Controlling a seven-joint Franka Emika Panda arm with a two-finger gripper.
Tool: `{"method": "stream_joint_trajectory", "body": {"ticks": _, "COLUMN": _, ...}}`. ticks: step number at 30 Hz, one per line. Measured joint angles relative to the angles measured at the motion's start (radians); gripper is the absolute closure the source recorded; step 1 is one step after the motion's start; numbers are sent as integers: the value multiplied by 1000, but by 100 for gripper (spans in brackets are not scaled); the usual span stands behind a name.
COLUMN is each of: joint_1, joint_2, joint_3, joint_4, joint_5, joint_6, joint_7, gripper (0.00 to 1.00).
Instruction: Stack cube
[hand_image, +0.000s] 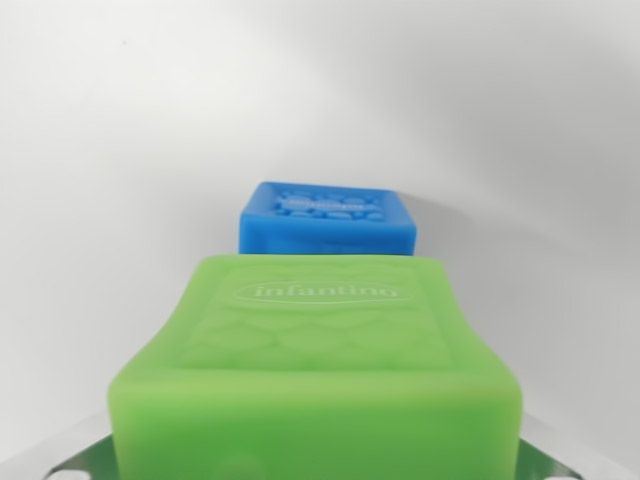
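A soft green cube (318, 375) with an embossed "infantino" logo fills the lower middle of the wrist view, very close to the camera. Just behind it a smaller-looking blue cube (328, 219) rests on the white surface; the green cube hides its lower front edge. Of my gripper dark fingertips and pale metal corners show, at the bottom left (62, 466) and bottom right (548, 466), on either side of the green cube. The fingertips are against the green cube's sides, holding it.
A plain white surface (120, 200) surrounds both cubes, with a soft shadow to the right of the blue cube.
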Motion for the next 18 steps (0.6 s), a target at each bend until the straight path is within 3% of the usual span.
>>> {"method": "stream_joint_trajectory", "body": {"ticks": 18, "joint_1": 0, "joint_2": 62, "joint_3": 0, "joint_4": 10, "joint_5": 3, "joint_6": 53, "joint_7": 0, "gripper": 100}}
